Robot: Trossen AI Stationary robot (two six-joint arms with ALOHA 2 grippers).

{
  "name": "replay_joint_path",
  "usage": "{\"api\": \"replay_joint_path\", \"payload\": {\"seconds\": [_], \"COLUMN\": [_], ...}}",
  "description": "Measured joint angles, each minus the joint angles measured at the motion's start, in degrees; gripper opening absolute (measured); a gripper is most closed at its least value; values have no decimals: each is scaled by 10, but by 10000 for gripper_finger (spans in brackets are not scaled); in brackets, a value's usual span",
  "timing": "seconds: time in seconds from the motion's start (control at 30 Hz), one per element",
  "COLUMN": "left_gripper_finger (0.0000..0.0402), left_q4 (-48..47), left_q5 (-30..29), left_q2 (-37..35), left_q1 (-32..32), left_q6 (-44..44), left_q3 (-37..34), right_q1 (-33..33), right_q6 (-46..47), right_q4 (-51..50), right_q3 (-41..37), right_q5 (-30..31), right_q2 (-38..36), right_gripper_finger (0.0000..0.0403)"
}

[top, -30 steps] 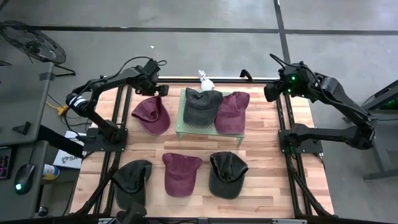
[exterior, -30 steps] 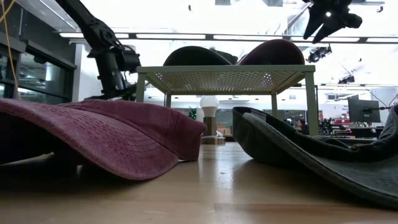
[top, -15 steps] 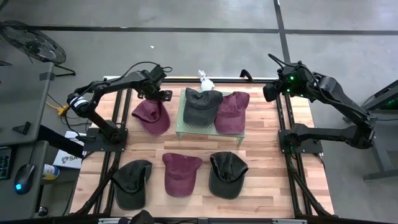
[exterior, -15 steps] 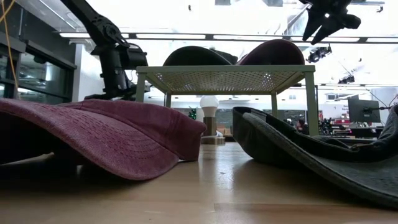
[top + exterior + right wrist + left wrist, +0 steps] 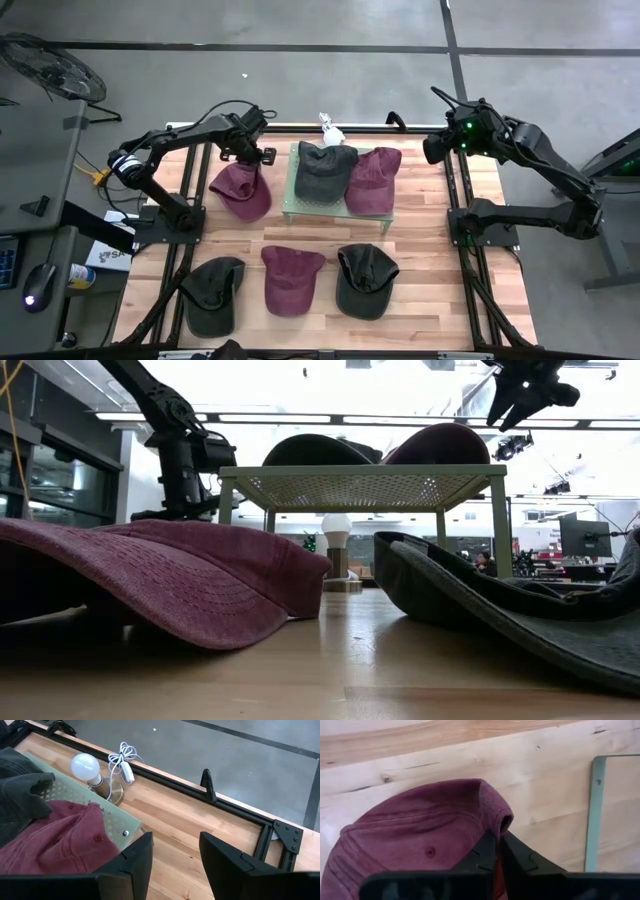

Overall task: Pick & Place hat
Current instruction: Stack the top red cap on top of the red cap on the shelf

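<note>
A maroon hat lies on the wooden table at the far left, beside a green perforated rack. My left gripper stands over the hat's far edge, shut on its cloth; the left wrist view shows the hat right in front of the closed fingers. My right gripper hangs open, high over the far right corner, with nothing between its fingers. The rack carries a dark hat and a maroon hat. My left gripper pinches a raised fold of cloth at the maroon hat's far edge between its two fingers. The fingers come from above, pointing steeply down. The rest of the hat lies on the table, its cloth gathered toward the fingers.
Three more hats lie in the near row: dark, maroon, dark. A small lamp with a white bulb and its cord stands behind the rack. Black frame rails run along the table's sides.
My left gripper has moved a little toward the rack, over the maroon hat's far edge, and has shut on the cloth there. The hat's far edge is now drawn together under the fingers; the rest of it has shifted slightly toward the near side.
</note>
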Motion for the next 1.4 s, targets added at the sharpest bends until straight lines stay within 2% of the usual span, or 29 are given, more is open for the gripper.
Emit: {"api": "replay_joint_path", "payload": {"seconds": [0.13, 0.3, 0.57, 0.87, 1.13, 1.27, 1.4], "left_gripper_finger": [6, 4, 2, 1, 1, 1, 1], "left_q4": [-30, -115, -240, -352, -341, -282, -190], "left_q5": [14, 15, 27, 8, 27, 58, 90], "left_q2": [-8, -19, -37, -40, -40, -40, -40], "left_q1": [0, 0, 0, 0, -3, -28, -71], "left_q6": [21, 76, 167, 199, 209, 210, 217], "left_q3": [14, 83, 245, 457, 621, 671, 690], "right_q1": [0, 0, 0, 0, 0, 0, 0], "right_q6": [-4, -5, -28, -52, -98, -106, -112], "right_q4": [0, 0, 0, 7, 41, 81, 146], "right_q3": [0, 0, 0, 0, 0, 0, 0], "right_q5": [-11, -16, -33, -49, -85, -114, -169], "right_q2": [0, 0, 0, 0, 0, -1, -1], "right_gripper_finger": [154, 158, 151, 158, 155, 161, 169]}}
